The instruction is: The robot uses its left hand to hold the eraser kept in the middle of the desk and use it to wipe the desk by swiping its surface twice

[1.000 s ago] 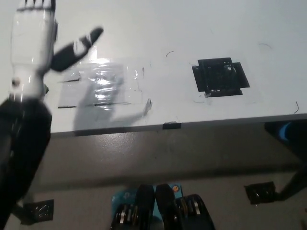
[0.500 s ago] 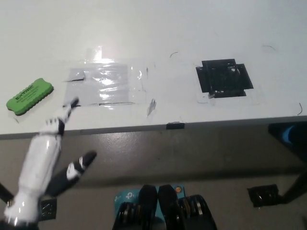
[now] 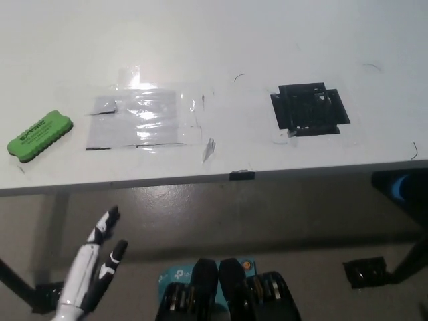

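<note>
A green eraser with dark lettering lies flat on the white desk, near its left front edge. My white left hand hangs low at the bottom left, below the desk edge and well clear of the eraser. Its fingers are spread apart and hold nothing. My right hand does not show anywhere in the head view.
A clear tape patch shines on the desk just right of the eraser. A black tape square sits further right. A small black tab marks the front edge. Below the desk lies grey floor with black tape pieces.
My left hand has dropped from above the desk's left side to below the front edge, uncovering the eraser, which lies where it was half a second ago.
</note>
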You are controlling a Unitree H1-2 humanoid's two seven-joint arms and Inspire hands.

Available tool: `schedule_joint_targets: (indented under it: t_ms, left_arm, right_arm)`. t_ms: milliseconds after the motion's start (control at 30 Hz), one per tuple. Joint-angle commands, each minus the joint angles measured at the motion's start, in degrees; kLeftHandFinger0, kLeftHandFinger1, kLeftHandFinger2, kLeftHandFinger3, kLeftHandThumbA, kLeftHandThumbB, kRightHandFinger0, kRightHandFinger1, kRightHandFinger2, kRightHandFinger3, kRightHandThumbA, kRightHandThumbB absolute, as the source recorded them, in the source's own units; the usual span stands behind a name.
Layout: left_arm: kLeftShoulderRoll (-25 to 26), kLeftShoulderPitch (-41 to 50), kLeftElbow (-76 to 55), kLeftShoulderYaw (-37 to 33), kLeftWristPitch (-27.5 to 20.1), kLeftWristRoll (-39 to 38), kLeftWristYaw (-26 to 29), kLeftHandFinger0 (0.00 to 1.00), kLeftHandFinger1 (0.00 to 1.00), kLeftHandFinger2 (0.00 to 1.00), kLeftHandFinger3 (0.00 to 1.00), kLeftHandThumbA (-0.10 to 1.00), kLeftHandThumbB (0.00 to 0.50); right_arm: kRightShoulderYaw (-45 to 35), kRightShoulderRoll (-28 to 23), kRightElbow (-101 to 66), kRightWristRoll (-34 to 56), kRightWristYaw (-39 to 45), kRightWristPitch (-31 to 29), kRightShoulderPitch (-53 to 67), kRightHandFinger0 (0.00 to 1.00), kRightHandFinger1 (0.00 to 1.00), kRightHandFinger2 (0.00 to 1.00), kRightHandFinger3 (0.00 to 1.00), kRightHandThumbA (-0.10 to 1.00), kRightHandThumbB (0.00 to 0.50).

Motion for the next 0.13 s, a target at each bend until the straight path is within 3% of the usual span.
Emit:
schedule_joint_targets:
  t_ms: [0, 33, 100]
  left_arm:
    - [-1.51, -0.52, 8.54, 3.31, -5.24, -6.19, -1.32, 1.0, 1.0, 1.0, 1.0, 1.0, 0.213]
    - [-1.32, -0.81, 9.93, 3.57, -5.13, -5.6, -1.4, 1.0, 1.0, 1.0, 1.0, 1.0, 0.184]
    - [-1.61, -1.49, 11.58, 4.65, -4.1, -6.73, -2.29, 1.0, 1.0, 1.0, 1.0, 1.0, 0.173]
  right_arm:
    - [-0.36, -0.25, -0.81, 0.44, -0.32, 0.12, -0.73, 1.0, 1.0, 1.0, 1.0, 1.0, 0.0]
    - [-0.05, -0.4, -0.97, 0.31, 0.09, 0.09, -0.45, 1.0, 1.0, 1.0, 1.0, 1.0, 0.0]
    - [-0.14, -0.48, -1.31, 0.43, 0.05, 0.47, -0.68, 1.0, 1.0, 1.0, 1.0, 1.0, 0.0]
